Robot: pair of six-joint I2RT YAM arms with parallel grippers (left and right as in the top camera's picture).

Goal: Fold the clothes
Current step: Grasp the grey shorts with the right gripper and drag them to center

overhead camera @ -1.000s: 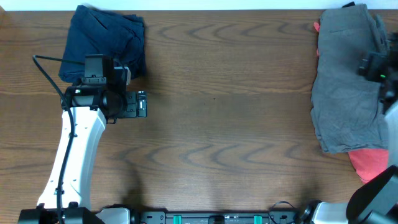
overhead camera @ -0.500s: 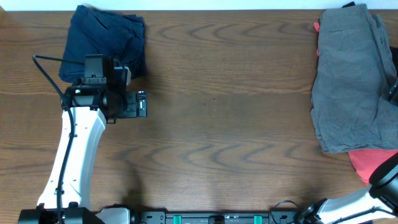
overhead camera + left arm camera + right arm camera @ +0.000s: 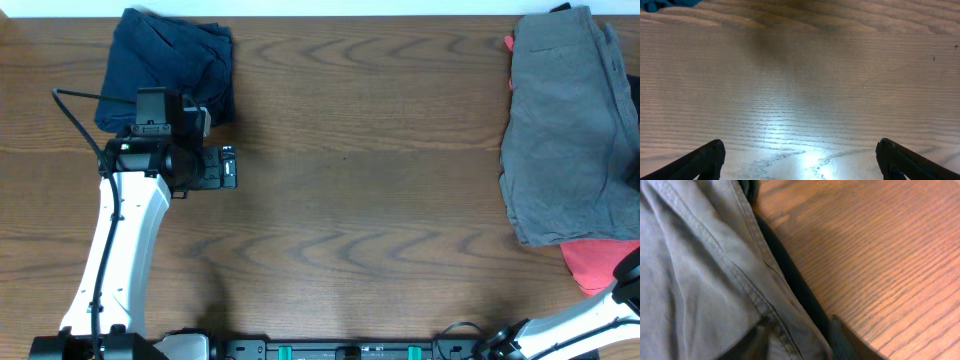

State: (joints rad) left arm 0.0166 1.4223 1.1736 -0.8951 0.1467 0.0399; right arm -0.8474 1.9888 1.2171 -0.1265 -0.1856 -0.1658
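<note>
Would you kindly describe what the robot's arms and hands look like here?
The left arm has a white link ending in a black wrist block with a small green light, and a thin black cable loops beside it. The left hand is black, with tapering black fingers. Of the right arm, only a white link and black joint show.

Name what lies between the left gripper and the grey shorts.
Nothing: the overhead view shows only bare wooden table between left gripper and grey shorts.

This looks like a robot lab. A white robot arm [image 3: 120, 235] with a black cable [image 3: 72, 100] sits at a brown wooden table [image 3: 380, 200].
</note>
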